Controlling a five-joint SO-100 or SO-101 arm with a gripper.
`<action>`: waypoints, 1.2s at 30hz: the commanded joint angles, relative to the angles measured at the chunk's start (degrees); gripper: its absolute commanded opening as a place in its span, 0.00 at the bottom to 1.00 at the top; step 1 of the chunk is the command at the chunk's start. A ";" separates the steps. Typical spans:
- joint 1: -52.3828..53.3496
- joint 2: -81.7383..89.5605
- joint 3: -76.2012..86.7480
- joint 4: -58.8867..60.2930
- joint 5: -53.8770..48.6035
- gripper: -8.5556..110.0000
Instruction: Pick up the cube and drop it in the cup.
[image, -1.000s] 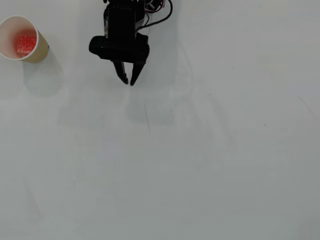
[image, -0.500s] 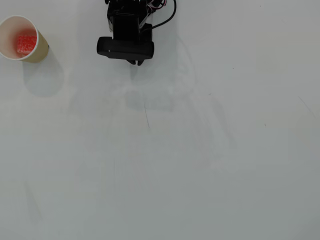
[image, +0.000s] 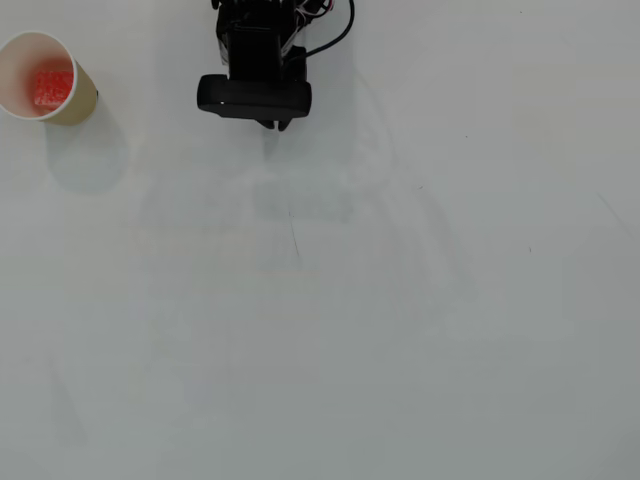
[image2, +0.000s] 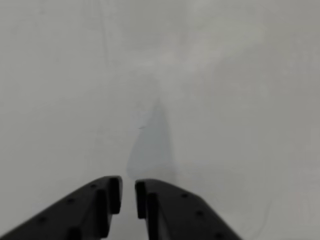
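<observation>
At the far left of the overhead view stands the cup (image: 42, 78), upright near the top edge of the white table (image: 400, 320), its round cream mouth facing the camera and a strip of tan side showing on its right. The cube (image: 51, 86) lies inside it, a bright red speckled patch on the cup's floor, wholly within the rim. To the right of the cup and well apart from it, the black arm (image: 255, 75) comes in from the top edge, with dark cables trailing off at its upper right. In the wrist view the gripper (image2: 127, 196) rises from the bottom edge, its two black fingers (image2: 102, 202) drawn nearly together with only a thin slit between them and nothing held there; beyond the tips lies bare table, marked by a soft pointed shadow.
</observation>
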 joint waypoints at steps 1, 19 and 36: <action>-1.41 1.23 1.93 0.18 0.09 0.07; -5.36 1.23 1.93 1.23 -0.26 0.07; 1.41 1.23 1.93 0.62 0.09 0.07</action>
